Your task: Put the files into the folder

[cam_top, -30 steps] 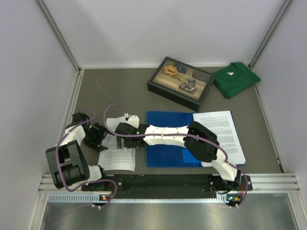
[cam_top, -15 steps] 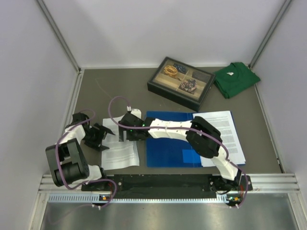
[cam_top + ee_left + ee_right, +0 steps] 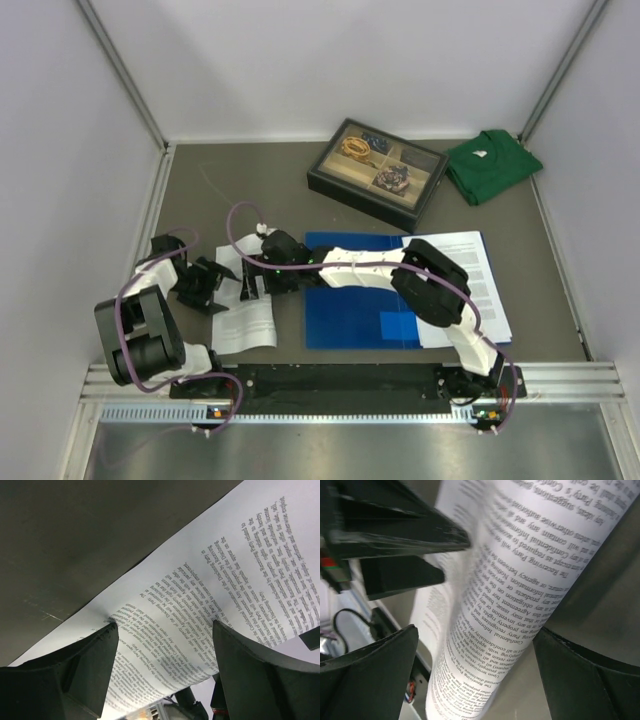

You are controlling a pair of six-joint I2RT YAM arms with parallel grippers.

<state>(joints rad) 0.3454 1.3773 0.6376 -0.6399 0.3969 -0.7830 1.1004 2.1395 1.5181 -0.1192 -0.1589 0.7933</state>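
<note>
The left claw [image 3: 164, 647] is held apart over a printed sheet [image 3: 247, 325] at lower left. The right claw [image 3: 475, 650] is spread wide, with the curled sheet between its fingers. More files [image 3: 465, 275] are seen on the blue folder [image 3: 340, 315], centre-right of the desk [image 3: 250, 190].

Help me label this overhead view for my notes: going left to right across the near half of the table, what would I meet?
Left tool → loose printed sheet → blue folder → printed stack lying on the folder's right side.
</note>
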